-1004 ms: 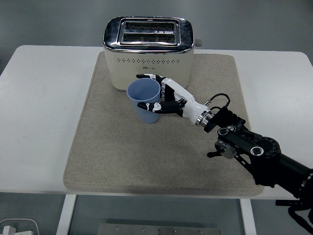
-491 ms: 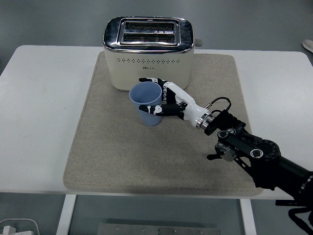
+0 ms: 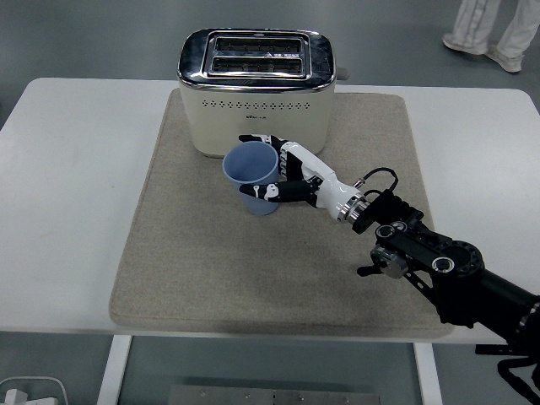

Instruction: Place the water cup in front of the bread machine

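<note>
Blue plastic, the water cup (image 3: 253,175) sits in the grasp of the right hand (image 3: 291,175), tilted a little so its open mouth leans toward the left edge of the tabletop (image 3: 67,169). The fingers (image 3: 260,140) wrap round the far side of the cup and the thumb (image 3: 260,191) presses its near side. Cup and hand are over the beige mat (image 3: 211,270), just in front of the cream bread machine (image 3: 256,89), which stands at the mat's far edge with its two slots facing up. The black arm (image 3: 439,270) reaches in from the tabletop's near right corner. A person's legs (image 3: 494,29) show beyond the far right corner.
</note>
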